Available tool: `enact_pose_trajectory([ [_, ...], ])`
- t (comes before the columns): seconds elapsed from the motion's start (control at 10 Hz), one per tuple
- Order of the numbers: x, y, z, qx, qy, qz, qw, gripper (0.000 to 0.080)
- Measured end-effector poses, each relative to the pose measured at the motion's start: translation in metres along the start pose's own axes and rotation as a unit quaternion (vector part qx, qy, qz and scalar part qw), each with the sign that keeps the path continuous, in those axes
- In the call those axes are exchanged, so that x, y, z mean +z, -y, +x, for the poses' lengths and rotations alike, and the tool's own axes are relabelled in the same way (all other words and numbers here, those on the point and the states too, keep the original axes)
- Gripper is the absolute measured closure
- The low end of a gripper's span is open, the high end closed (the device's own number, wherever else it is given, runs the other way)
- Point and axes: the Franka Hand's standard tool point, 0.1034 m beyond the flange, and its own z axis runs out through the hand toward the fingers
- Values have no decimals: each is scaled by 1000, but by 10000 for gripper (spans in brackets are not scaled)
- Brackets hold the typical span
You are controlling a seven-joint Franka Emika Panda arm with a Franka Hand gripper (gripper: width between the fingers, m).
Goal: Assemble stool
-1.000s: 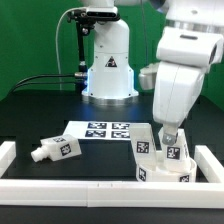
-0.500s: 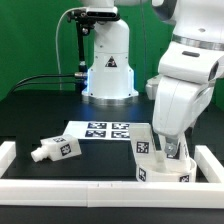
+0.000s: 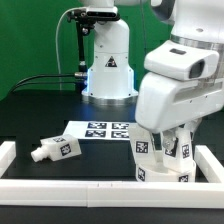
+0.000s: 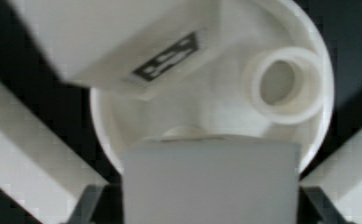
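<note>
Nearest in the exterior view, the front rail (image 3: 70,186) of the white frame runs across and is cut off at both edges. Just behind it, toward the exterior view's right, the seat (image 3: 160,173) lies on the table (image 3: 40,115). Its tagged rim and part of the disc's top show below the bulky white arm (image 3: 180,95), which hangs over it. A standing leg (image 3: 144,147) peeks out at the arm's left side.

In the wrist view, the gripper (image 4: 208,207) has its dark fingers (image 4: 94,207) drawn in against both sides of the held leg (image 4: 213,175). That leg is a blurred white block with its ends out of frame, and whether it touches the seat cannot be told. Past it the disc shows one round socket (image 4: 284,80), open, and a tagged part (image 4: 125,45) with unreadable print; which leg this is cannot be told.

A loose leg (image 3: 55,150) lies on its side at the exterior view's left, well apart. Farther back lies the marker board (image 3: 100,129), its right end covered by the standing leg. Last is the robot base (image 3: 108,65).
</note>
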Motion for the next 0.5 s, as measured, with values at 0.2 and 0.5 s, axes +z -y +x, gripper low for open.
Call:
enact_pose_trajectory([
  [0.2,0,-1,0,126,-2,5,992,466],
  [0.5,-4,0,1,362,8,70,930,466],
])
